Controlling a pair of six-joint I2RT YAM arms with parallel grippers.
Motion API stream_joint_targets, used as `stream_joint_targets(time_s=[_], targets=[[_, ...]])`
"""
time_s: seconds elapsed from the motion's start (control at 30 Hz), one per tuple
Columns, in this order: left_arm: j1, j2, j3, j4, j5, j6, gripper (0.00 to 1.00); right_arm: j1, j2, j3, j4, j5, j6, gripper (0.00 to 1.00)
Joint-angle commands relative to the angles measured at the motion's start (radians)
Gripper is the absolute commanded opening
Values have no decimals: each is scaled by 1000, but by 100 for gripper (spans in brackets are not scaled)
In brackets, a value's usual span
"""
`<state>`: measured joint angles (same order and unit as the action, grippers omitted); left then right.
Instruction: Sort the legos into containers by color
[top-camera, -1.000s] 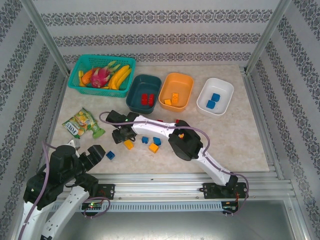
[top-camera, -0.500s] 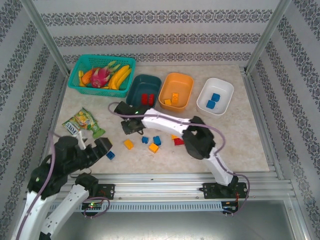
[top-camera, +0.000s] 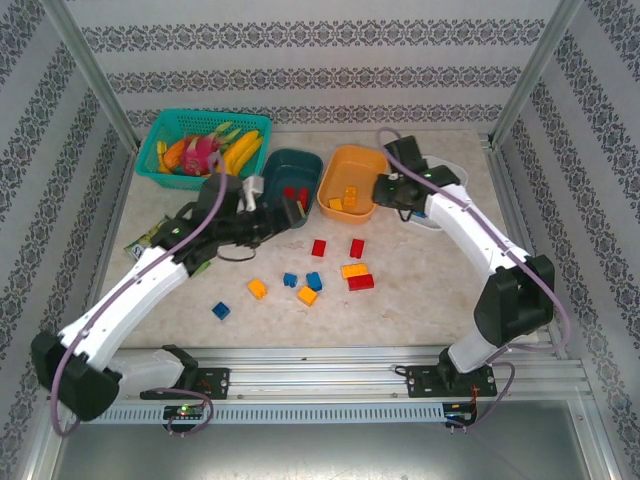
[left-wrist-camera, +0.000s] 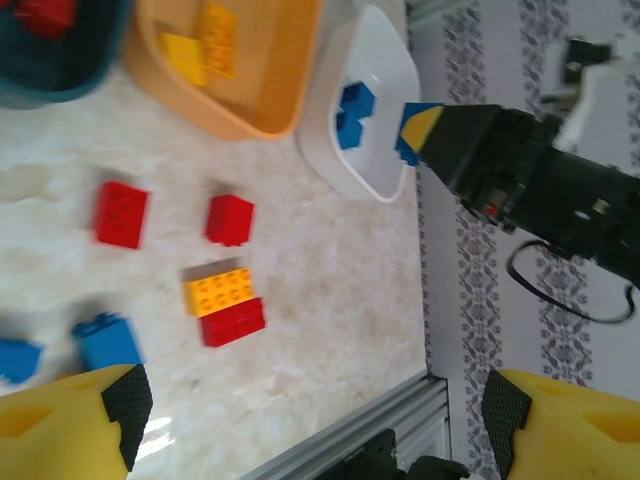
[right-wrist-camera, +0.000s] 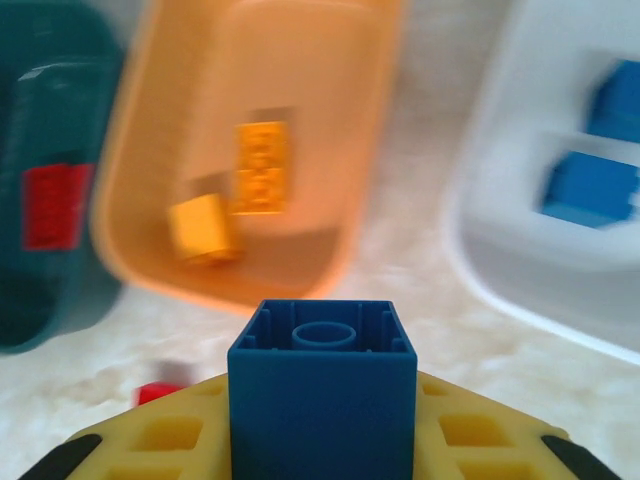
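Your right tool (top-camera: 388, 190), clamped on a blue brick (right-wrist-camera: 322, 385), has the orange tub (right-wrist-camera: 320, 120) at 11 o'clock and the white tub (right-wrist-camera: 520, 230) at 2, so releasing early likely missorts it; left tool (left-wrist-camera: 312, 405) spread apart.

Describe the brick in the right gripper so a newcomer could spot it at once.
At the table's far side, the right gripper hangs near the gap between the orange tub and the white tub. It is shut on a blue brick: unlike the other blue ones, it lies neither on the table nor in a tub.
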<state>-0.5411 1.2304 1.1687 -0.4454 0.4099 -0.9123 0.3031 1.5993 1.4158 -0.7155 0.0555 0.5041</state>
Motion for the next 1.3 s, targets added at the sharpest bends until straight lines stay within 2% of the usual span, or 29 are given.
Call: stream_joint_targets(time_s=[0.0,0.13,0.27,0.53,0.7,0.87,1.27], targets=[[-77,108,67,146,-10,36,88,-109,1,-35,-57,-55,-30,30],[-143,259,157,199,-15,34,88,-217,65,-42,-55,-16,-25,31],[-173,374,239,214,-14,36,88,-272,171,6,-57,8,-3,31],[-187,527,367,198,-8,47,87,-310,402,182,-124,41,20,32],[-189,584,420,191,-1,40,87,-317,449,232,-161,65,37,32],[-189,616,466,167,10,51,87,-317,424,195,-152,110,61,33],[-189,595,469,101,-2,73,87,-312,444,237,-170,81,72,56]])
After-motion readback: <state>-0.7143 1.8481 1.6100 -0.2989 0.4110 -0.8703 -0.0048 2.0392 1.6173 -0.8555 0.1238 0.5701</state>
